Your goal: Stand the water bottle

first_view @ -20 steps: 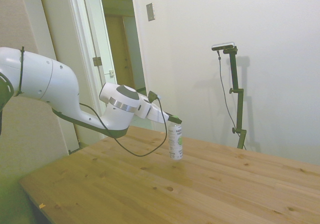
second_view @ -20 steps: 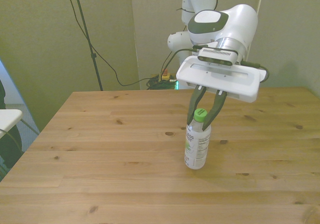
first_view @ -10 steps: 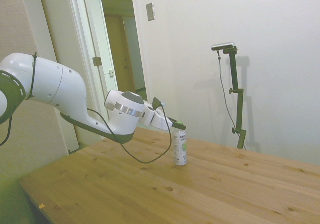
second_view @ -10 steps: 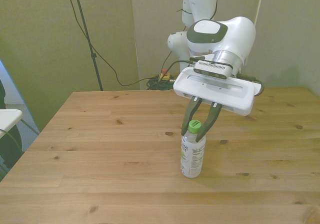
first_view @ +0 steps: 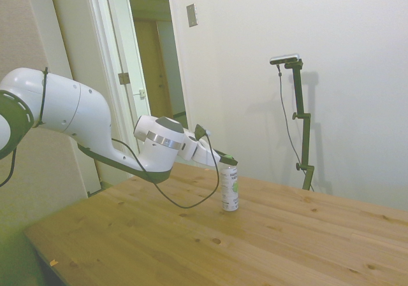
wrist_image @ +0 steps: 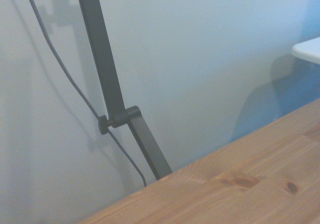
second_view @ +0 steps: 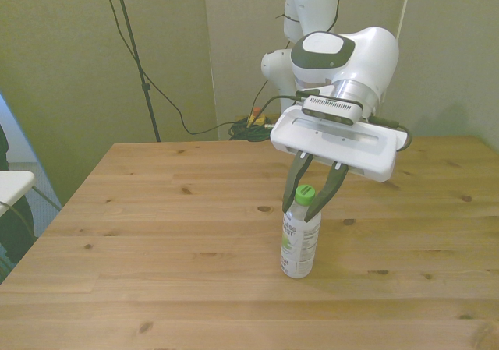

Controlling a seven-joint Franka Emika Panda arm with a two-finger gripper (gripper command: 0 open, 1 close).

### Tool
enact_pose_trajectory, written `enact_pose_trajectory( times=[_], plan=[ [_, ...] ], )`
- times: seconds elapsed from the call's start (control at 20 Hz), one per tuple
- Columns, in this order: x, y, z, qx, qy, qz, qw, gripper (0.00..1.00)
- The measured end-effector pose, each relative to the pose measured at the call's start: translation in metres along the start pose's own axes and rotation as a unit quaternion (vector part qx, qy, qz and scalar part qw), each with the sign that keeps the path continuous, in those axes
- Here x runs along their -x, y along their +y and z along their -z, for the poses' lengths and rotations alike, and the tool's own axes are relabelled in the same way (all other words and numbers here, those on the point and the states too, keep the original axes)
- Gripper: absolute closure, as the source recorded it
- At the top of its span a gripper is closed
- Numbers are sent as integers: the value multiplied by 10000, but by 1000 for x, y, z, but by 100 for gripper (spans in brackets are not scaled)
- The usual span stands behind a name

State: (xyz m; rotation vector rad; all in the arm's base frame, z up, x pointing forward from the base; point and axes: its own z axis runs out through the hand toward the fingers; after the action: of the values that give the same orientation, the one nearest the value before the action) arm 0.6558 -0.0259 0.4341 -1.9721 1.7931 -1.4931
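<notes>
The water bottle (second_view: 300, 242) stands upright on the wooden table (second_view: 156, 210), a little toward the front view's right of the middle. It is a slim clear bottle with a green cap and a white label. My gripper (second_view: 313, 197) comes down at a slant from above and behind, its two dark fingers closed on the cap and neck. In the side view the bottle (first_view: 229, 189) rests with its base on the table (first_view: 287, 235), with the gripper (first_view: 228, 162) at its top. The wrist view shows table edge and wall, not the bottle.
Bare wood surrounds the bottle on all sides. A white object (second_view: 12, 185) juts in beyond the table's edge at the front view's left. Cables (second_view: 253, 121) lie on the floor behind the far edge.
The arm carried the bottle down and toward the front view's left, setting its base on the table. Over the last half second nothing visibly moved.
</notes>
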Motion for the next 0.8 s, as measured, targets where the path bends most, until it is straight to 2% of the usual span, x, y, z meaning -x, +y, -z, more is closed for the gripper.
enact_pose_trajectory(
  times=[0.3,0.55,0.8],
  plan=[
    [-2,-2,9,44,-117,-142,9998,0],
    [-23,-9,45,92,-358,-141,9992,0],
    [-27,4,84,413,-928,203,9946,0]
  ],
)
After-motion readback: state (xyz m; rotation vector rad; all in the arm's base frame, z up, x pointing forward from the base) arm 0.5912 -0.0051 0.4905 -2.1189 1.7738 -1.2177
